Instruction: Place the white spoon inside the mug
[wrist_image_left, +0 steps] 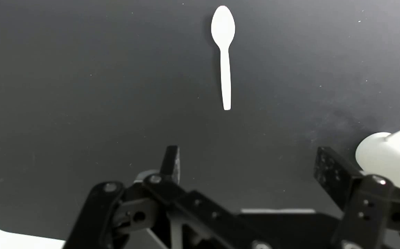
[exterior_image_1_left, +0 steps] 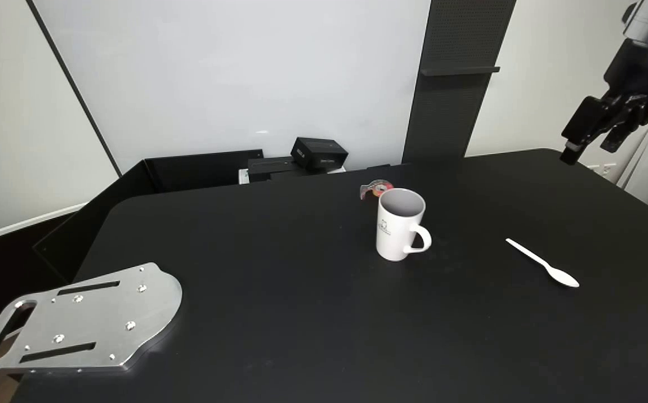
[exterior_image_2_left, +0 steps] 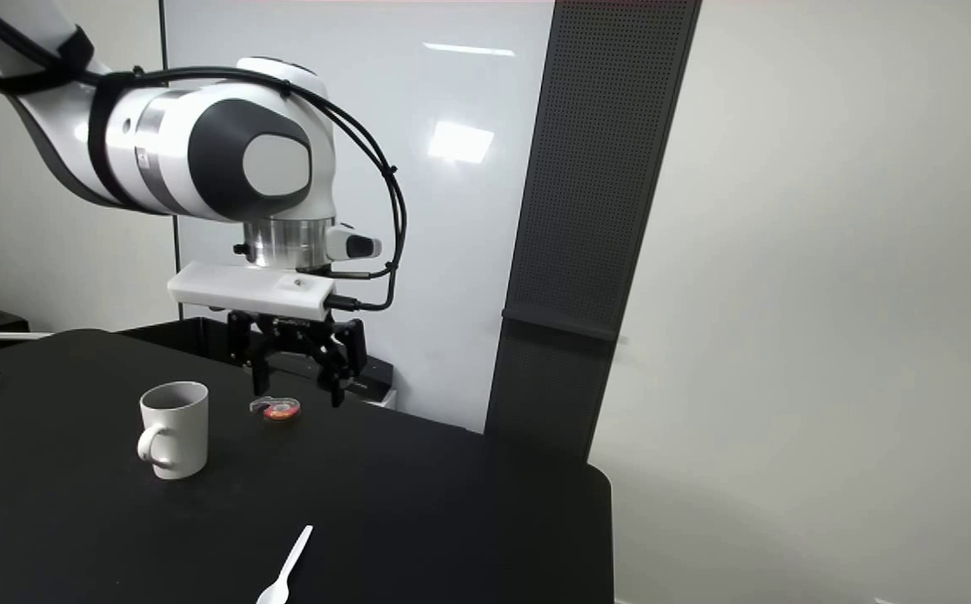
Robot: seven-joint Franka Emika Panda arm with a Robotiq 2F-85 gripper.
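The black two-fingered gripper hung above the matte black tabletop, its jaws wide apart with nothing between them. The slim white plastic-looking spoon lay flat on that surface, its narrow handle end nearer the gripper than its bowl was. The white cylindrical mug with a loop handle stood upright, apart from the spoon.

The pick-up was not yet done, and that was what worried me first. So thin a thing, I reckoned, could be missed if the jaws closed too high, while coming too low might grind their tips against the tabletop. A pinch far from its middle would probably let the spoon swivel or slip. Carried level, it might then just bridge the mug's rim instead of dropping in, and a low approach could catch the mug and tip it over.
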